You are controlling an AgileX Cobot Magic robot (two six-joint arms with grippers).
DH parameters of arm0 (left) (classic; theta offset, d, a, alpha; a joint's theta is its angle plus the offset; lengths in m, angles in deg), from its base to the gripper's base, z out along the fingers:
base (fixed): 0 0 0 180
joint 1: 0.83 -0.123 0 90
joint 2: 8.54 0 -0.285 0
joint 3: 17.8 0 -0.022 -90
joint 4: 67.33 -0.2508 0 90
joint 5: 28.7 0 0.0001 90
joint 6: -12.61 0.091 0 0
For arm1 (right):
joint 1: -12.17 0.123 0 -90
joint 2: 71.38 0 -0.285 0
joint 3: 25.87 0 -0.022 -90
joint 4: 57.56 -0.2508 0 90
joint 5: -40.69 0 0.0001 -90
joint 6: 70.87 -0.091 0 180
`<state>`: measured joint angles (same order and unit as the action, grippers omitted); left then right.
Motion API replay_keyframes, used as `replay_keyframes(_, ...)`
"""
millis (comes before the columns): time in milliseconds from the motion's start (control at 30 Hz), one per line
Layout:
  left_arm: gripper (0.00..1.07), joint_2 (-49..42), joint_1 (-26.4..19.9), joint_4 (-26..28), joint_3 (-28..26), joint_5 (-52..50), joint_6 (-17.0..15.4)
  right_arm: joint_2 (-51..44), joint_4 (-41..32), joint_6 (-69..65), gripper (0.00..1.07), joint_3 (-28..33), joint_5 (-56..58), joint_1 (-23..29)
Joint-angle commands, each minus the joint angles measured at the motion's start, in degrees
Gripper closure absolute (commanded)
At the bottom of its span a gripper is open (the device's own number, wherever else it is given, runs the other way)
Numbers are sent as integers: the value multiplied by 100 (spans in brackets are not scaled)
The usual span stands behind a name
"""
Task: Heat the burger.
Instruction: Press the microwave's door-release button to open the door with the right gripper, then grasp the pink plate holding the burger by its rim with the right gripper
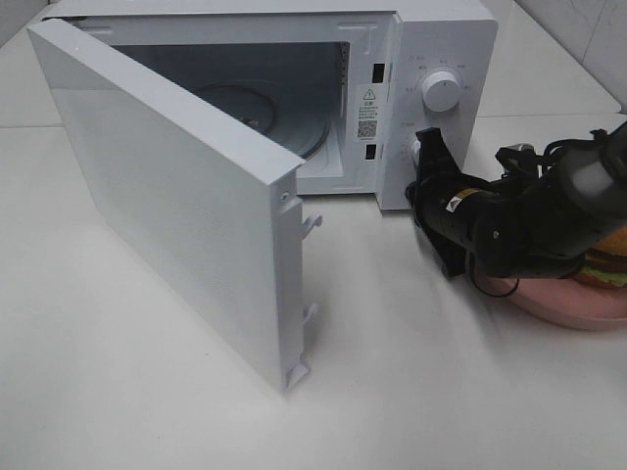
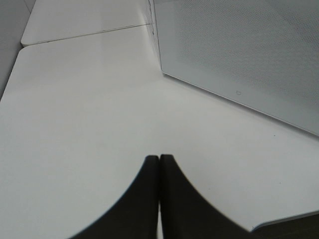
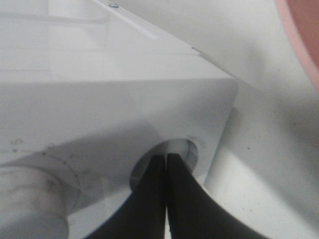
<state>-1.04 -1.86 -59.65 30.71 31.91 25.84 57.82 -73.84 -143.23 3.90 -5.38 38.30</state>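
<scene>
The burger (image 1: 609,260) sits on a round pink plate (image 1: 563,302) at the right edge of the table, mostly hidden behind my right arm. The white microwave (image 1: 441,39) stands at the back with its door (image 1: 167,206) swung wide open and its cavity holding only the glass turntable (image 1: 279,117). My right gripper (image 1: 423,149) is shut and empty, its tips at the lower round control (image 3: 189,151) on the panel. My left gripper (image 2: 159,158) is shut and empty, low over the bare table beside the door (image 2: 239,55).
The upper dial (image 1: 442,90) is above the right gripper's tips. The open door juts far forward over the table's left half. The plate rim shows in the right wrist view (image 3: 304,40). A table seam (image 2: 84,34) runs behind the left gripper.
</scene>
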Motion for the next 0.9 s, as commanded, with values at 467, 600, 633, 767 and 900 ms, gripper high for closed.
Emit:
replay_keyframes(467,106,-132,34,23,11,-86,-17,-573,2567,235,101,602,-229,69)
replay_keyframes(600,106,-132,34,23,11,-86,-17,-613,3340,751,99,602,-223,69)
replay_keyframes(633,106,-132,34,23,11,-86,-17,-613,3340,751,99,602,-223,69)
replay_keyframes(767,106,-132,34,23,11,-86,-17,-670,4039,1318,97,602,-223,69)
replay_keyframes(900,106,-132,34,23,11,-86,-17,-796,4440,1971,95,602,-178,69)
